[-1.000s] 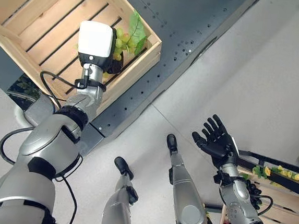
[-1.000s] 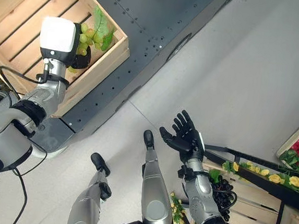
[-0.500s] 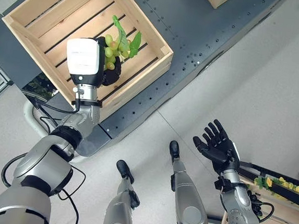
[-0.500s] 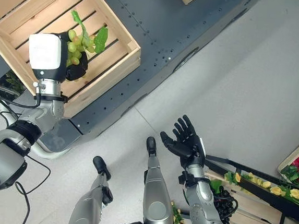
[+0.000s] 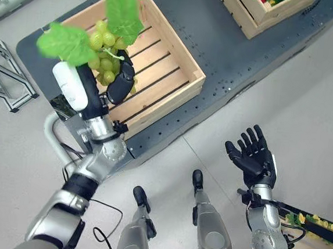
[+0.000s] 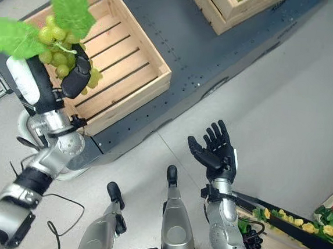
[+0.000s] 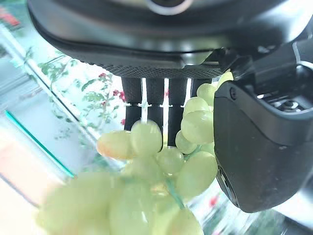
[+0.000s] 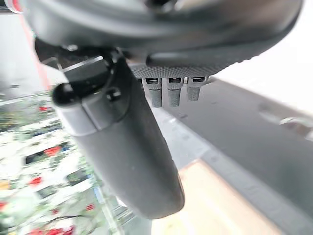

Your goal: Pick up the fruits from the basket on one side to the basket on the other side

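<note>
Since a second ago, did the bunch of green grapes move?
Yes. The left hand has lifted the bunch of green grapes up out of the slatted wooden crate, toward its outer edge.

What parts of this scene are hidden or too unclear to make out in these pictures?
- Left hand: its palm side is covered by the green grapes in both eye views.
- Grapes' lower part in the left wrist view: blurred from closeness.
- Second crate: cut off by the eye views' top edge; its red and green contents cannot be identified.
- Background past the right hand in the right wrist view: blurred.
</note>
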Motion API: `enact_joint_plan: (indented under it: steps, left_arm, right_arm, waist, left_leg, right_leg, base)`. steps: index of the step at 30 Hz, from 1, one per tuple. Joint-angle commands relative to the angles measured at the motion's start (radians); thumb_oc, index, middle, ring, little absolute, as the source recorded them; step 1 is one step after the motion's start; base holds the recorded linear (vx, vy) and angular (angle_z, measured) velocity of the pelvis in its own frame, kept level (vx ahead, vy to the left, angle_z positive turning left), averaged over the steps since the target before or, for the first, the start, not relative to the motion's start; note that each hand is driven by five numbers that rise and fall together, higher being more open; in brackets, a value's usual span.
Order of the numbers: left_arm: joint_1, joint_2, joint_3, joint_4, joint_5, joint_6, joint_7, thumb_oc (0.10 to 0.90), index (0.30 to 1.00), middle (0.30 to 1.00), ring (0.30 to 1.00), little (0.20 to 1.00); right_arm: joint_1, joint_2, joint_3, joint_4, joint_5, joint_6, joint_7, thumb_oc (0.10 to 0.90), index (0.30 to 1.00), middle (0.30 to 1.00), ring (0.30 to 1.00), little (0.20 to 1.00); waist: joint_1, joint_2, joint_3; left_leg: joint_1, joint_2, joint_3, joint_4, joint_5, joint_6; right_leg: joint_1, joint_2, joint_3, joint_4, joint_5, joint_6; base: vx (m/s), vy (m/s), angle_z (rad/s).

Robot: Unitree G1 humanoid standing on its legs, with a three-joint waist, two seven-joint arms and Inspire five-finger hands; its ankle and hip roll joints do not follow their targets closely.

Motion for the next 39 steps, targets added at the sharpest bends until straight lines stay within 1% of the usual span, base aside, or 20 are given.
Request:
enact_joint_plan:
  steps: [1, 2, 5, 7, 8, 9, 10, 11, 12, 15, 16, 17, 18, 20, 24, 27, 29, 30, 35, 39]
  left_arm:
    - [-0.017, -0.011, 0.042, -0.079, -0.092, -0.18, 0.0, 0.4, 0.3, 0.3, 0.3, 0.3]
    - [0.007, -0.028, 0.037, -0.126, -0.182, -0.216, -0.078, 0.4, 0.3, 0.3, 0.3, 0.3]
    - [0.09, -0.06, 0.038, -0.238, -0.374, -0.258, -0.272, 0.4, 0.3, 0.3, 0.3, 0.3]
    - [0.124, -0.074, 0.04, -0.269, -0.44, -0.266, -0.341, 0.4, 0.3, 0.3, 0.3, 0.3]
    - [0.164, -0.09, 0.042, -0.303, -0.557, -0.276, -0.464, 0.4, 0.3, 0.3, 0.3, 0.3]
    - [0.186, -0.103, 0.042, -0.325, -0.598, -0.268, -0.515, 0.4, 0.3, 0.3, 0.3, 0.3]
    - [0.194, -0.108, 0.04, -0.333, -0.606, -0.264, -0.529, 0.4, 0.3, 0.3, 0.3, 0.3]
    - [0.223, -0.117, 0.029, -0.36, -0.698, -0.246, -0.634, 0.4, 0.3, 0.3, 0.3, 0.3]
    - [0.235, -0.12, 0.027, -0.367, -0.735, -0.238, -0.681, 0.4, 0.3, 0.3, 0.3, 0.3]
    - [0.258, -0.122, 0.012, -0.386, -0.797, -0.195, -0.793, 0.4, 0.3, 0.3, 0.3, 0.3]
    - [0.261, -0.122, 0.008, -0.386, -0.795, -0.189, -0.801, 0.4, 0.3, 0.3, 0.3, 0.3]
    - [0.267, -0.118, 0.002, -0.39, -0.818, -0.151, -0.845, 0.4, 0.3, 0.3, 0.3, 0.3]
    - [0.268, -0.117, 0.002, -0.39, -0.823, -0.147, -0.849, 0.4, 0.3, 0.3, 0.3, 0.3]
    - [0.272, -0.11, -0.01, -0.395, -0.833, -0.106, -0.891, 0.4, 0.3, 0.3, 0.3, 0.3]
    - [0.274, -0.102, -0.022, -0.397, -0.81, -0.073, -0.919, 0.4, 0.3, 0.3, 0.3, 0.3]
    - [0.282, -0.102, -0.043, -0.4, -0.824, -0.047, -0.948, 0.4, 0.3, 0.3, 0.3, 0.3]
    - [0.286, -0.099, -0.046, -0.404, -0.831, -0.044, -0.955, 0.4, 0.3, 0.3, 0.3, 0.3]
    - [0.29, -0.096, -0.052, -0.414, -0.834, -0.041, -0.962, 0.4, 0.3, 0.3, 0.3, 0.3]
    - [0.291, -0.087, -0.076, -0.426, -0.844, -0.058, -0.986, 0.4, 0.3, 0.3, 0.3, 0.3]
    - [0.287, -0.085, -0.097, -0.446, -0.905, -0.04, -1.055, 0.4, 0.3, 0.3, 0.3, 0.3]
  right_arm:
    - [0.047, 0.013, -0.044, -0.087, -0.096, -0.106, -0.009, 0.8, 0.9, 0.9, 0.9, 0.9]
    - [0.044, 0.017, -0.05, -0.108, -0.122, -0.11, -0.004, 0.8, 0.9, 0.9, 0.9, 0.9]
    - [0.03, 0.01, -0.063, -0.195, -0.143, -0.072, 0.019, 0.8, 0.9, 0.9, 0.9, 0.9]
    - [0.025, 0.011, -0.066, -0.214, -0.149, -0.063, 0.046, 0.8, 0.9, 0.9, 0.9, 0.9]
    - [0.016, 0.013, -0.067, -0.24, -0.156, -0.046, 0.085, 0.8, 0.9, 0.9, 0.9, 0.9]
    - [0.006, 0.014, -0.064, -0.259, -0.163, -0.032, 0.1, 0.8, 0.9, 0.9, 0.9, 0.9]
    - [0.002, 0.015, -0.061, -0.266, -0.167, -0.023, 0.102, 0.8, 0.9, 0.9, 0.9, 0.9]
    - [-0.016, 0.011, -0.048, -0.29, -0.177, -0.005, 0.126, 0.8, 0.9, 0.9, 0.9, 0.9]
    - [-0.025, 0.006, -0.045, -0.299, -0.176, 0.004, 0.148, 0.8, 0.9, 0.9, 0.9, 0.9]
    - [-0.053, -0.015, -0.035, -0.323, -0.154, 0.034, 0.219, 0.8, 0.9, 0.9, 0.9, 0.9]
    - [-0.057, -0.018, -0.033, -0.323, -0.15, 0.037, 0.223, 0.8, 0.9, 0.9, 0.9, 0.9]
    - [-0.071, -0.026, -0.031, -0.323, -0.137, 0.043, 0.253, 0.8, 0.9, 0.9, 0.9, 0.9]
    - [-0.072, -0.027, -0.03, -0.323, -0.136, 0.044, 0.255, 0.8, 0.9, 0.9, 0.9, 0.9]
    - [-0.085, -0.037, -0.023, -0.343, -0.121, 0.071, 0.288, 0.8, 0.9, 0.9, 0.9, 0.9]
    - [-0.094, -0.029, -0.009, -0.348, -0.091, 0.104, 0.338, 0.8, 0.9, 0.9, 0.9, 0.9]
    - [-0.097, -0.014, 0.031, -0.346, -0.067, 0.165, 0.392, 0.8, 0.9, 0.9, 0.9, 0.9]
    - [-0.098, -0.013, 0.046, -0.342, -0.063, 0.184, 0.4, 0.8, 0.9, 0.9, 0.9, 0.9]
    - [-0.103, -0.017, 0.065, -0.337, -0.045, 0.217, 0.402, 0.8, 0.9, 0.9, 0.9, 0.9]
    - [-0.11, -0.023, 0.109, -0.294, -0.029, 0.209, 0.417, 0.8, 0.9, 0.9, 0.9, 0.9]
    - [-0.117, -0.024, 0.124, -0.269, -0.041, 0.202, 0.391, 0.8, 0.9, 0.9, 0.9, 0.9]
  waist:
    - [-0.004, 0.002, -0.236]
    - [0.002, 0.004, -0.25]
    - [0.019, 0.011, -0.278]
    - [0.027, 0.014, -0.288]
    - [0.041, 0.015, -0.303]
    - [0.052, 0.015, -0.311]
    - [0.056, 0.016, -0.315]
    - [0.074, 0.015, -0.329]
    - [0.082, 0.015, -0.336]
    - [0.105, 0.013, -0.359]
    - [0.108, 0.013, -0.364]
    - [0.116, 0.012, -0.381]
    - [0.117, 0.012, -0.382]
    - [0.123, 0.012, -0.405]
    - [0.126, 0.013, -0.419]
    - [0.134, 0.012, -0.435]
    - [0.136, 0.011, -0.438]
    - [0.139, 0.009, -0.44]
    - [0.144, 0.005, -0.443]
    - [0.146, 0.003, -0.448]
  left_leg:
    - [-0.02, 0.0, -0.045, 0.02, -0.036, 0.007]
    - [-0.011, -0.007, -0.043, 0.029, -0.046, 0.01]
    - [0.013, -0.016, -0.045, 0.045, -0.064, 0.019]
    - [0.028, -0.017, -0.044, 0.041, -0.068, 0.021]
    - [0.046, -0.021, -0.055, 0.028, -0.07, 0.024]
    - [0.053, -0.024, -0.069, 0.019, -0.068, 0.025]
    - [0.056, -0.025, -0.074, 0.015, -0.068, 0.025]
    - [0.063, -0.027, -0.095, 0.007, -0.066, 0.026]
    - [0.066, -0.027, -0.106, 0.005, -0.066, 0.026]
    - [0.072, -0.036, -0.138, 0.002, -0.067, 0.028]
    - [0.074, -0.036, -0.139, 0.002, -0.068, 0.028]
    - [0.083, -0.034, -0.134, 0.002, -0.071, 0.029]
    - [0.084, -0.034, -0.133, 0.002, -0.072, 0.029]
    - [0.099, -0.028, -0.108, 0.002, -0.078, 0.028]
    - [0.116, -0.021, -0.081, 0.002, -0.089, 0.028]
    - [0.124, -0.024, -0.083, 0.002, -0.103, 0.033]
    - [0.126, -0.026, -0.083, 0.002, -0.105, 0.034]
    - [0.129, -0.027, -0.083, 0.002, -0.108, 0.035]
    - [0.135, -0.031, -0.081, 0.002, -0.115, 0.039]
    - [0.139, -0.032, -0.081, 0.002, -0.123, 0.042]
  right_leg:
    - [0.006, 0.012, 0.015, 0.022, -0.067, -0.032]
    - [0.015, 0.008, 0.015, 0.018, -0.065, -0.03]
    - [0.045, 0.003, 0.021, 0.017, -0.068, -0.027]
    - [0.06, 0.002, 0.022, 0.011, -0.071, -0.027]
    - [0.078, 0.003, 0.019, 0.0, -0.074, -0.027]
    - [0.083, 0.004, 0.019, 0.0, -0.075, -0.026]
    - [0.084, 0.005, 0.019, 0.0, -0.076, -0.026]
    - [0.092, 0.009, 0.018, 0.0, -0.078, -0.027]
    - [0.095, 0.01, 0.017, 0.0, -0.079, -0.028]
    - [0.105, 0.013, 0.019, 0.0, -0.077, -0.025]
    - [0.106, 0.012, 0.018, 0.0, -0.077, -0.025]
    - [0.113, 0.008, 0.01, 0.0, -0.078, -0.021]
    - [0.113, 0.008, 0.009, 0.0, -0.078, -0.021]
    - [0.12, -0.003, -0.003, 0.0, -0.079, -0.011]
    - [0.122, -0.015, -0.013, 0.0, -0.077, 0.0]
    - [0.12, -0.025, -0.015, 0.0, -0.072, 0.013]
    - [0.12, -0.026, -0.016, 0.0, -0.07, 0.015]
    - [0.12, -0.028, -0.018, 0.0, -0.067, 0.017]
    - [0.118, -0.031, -0.018, 0.0, -0.064, 0.021]
    - [0.117, -0.034, -0.018, 0.0, -0.062, 0.026]
  base:
    - [0.0, 0.0, 0.0]
    - [0.0, 0.0, 0.0]
    - [0.0, -0.001, -0.01]
    - [0.02, -0.034, -0.04]
    - [0.02, -0.074, -0.03]
    - [0.02, -0.074, -0.06]
    - [-0.01, -0.075, -0.12]
    - [-0.01, -0.073, -0.11]
    - [-0.02, -0.074, -0.1]
    - [-0.03, -0.027, 0.01]
    - [-0.01, -0.003, 0.05]
    - [0.01, -0.001, 0.03]
    - [0.0, 0.011, 0.05]
    - [0.0, 0.028, 0.07]
    - [-0.02, 0.035, 0.02]
    - [-0.01, 0.027, 0.01]
    - [0.0, 0.0, 0.0]
    - [0.0, 0.0, 0.0]
    - [0.0, 0.0, 0.0]
    - [0.0, 0.0, 0.0]
